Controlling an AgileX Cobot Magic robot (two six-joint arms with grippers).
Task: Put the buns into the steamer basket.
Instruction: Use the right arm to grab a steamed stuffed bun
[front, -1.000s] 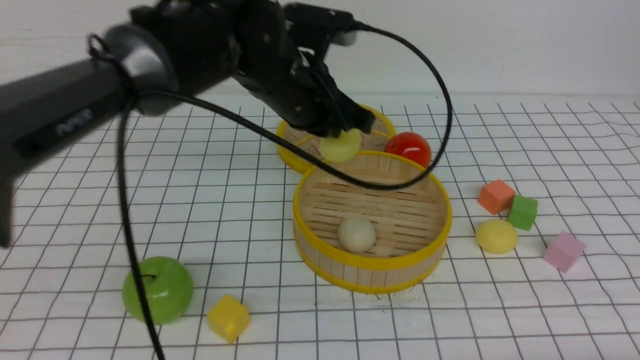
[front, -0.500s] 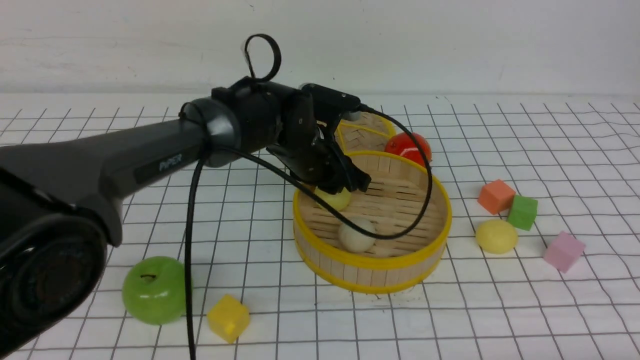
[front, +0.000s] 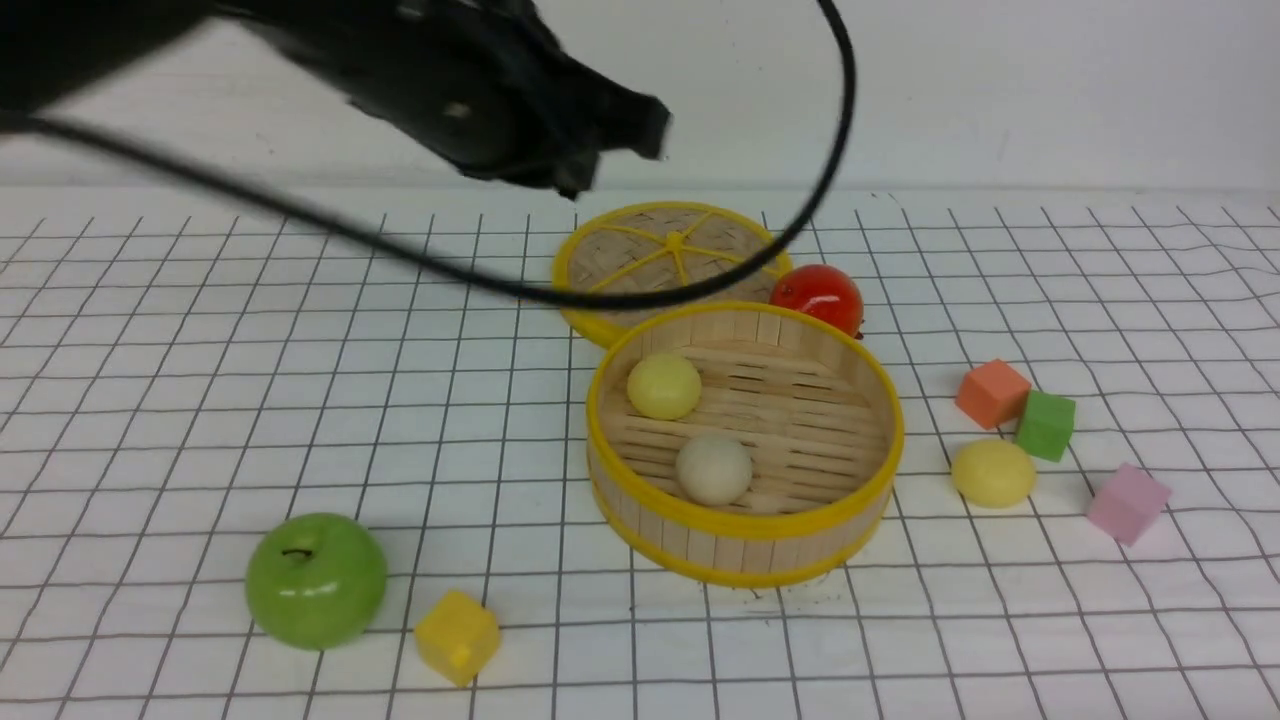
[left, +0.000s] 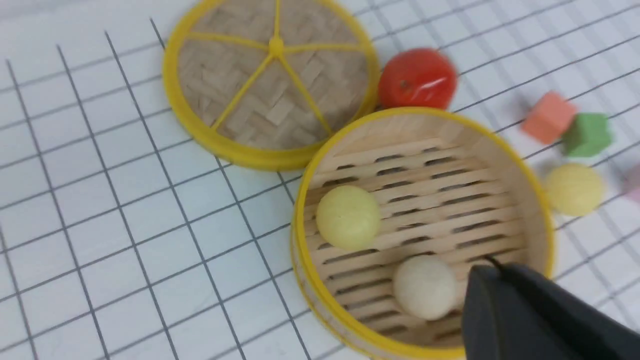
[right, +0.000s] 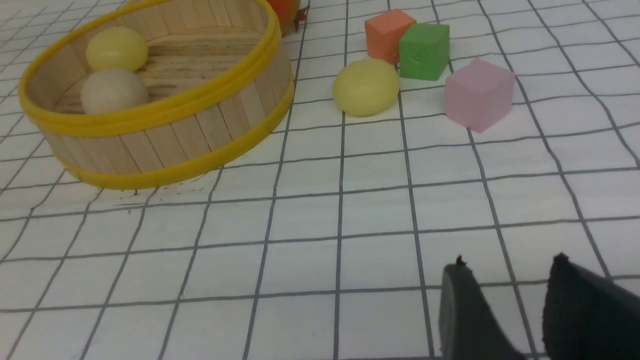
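2 buns in basket (front: 745, 555), 1 bun (front: 993, 474) on table by the green cube (front: 1046, 425). Left gripper (left: 492, 265) shut, empty; right gripper (right: 507, 260) open. Suggest right straddles bun, clears cube, squeezes lightly, lifts over rim.

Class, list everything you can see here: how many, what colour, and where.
Basket: one, light wood with yellow rims, mid-table
Buns in basket: two, one pale yellow, one off-white
Bun on table: one, pale yellow, right of the basket
Lid: one, tan and yellow, behind the basket
Tomato: one, red, behind the basket, beside the lid
Blocks: four; orange, green and pink at right, yellow front left
Apple: one, green, front left
Table: one, white with dark grid lines, under everything
Wall: one, whitish, behind the table
Left gripper: one, black, raised, shut
Right gripper: one, black, above the table, open
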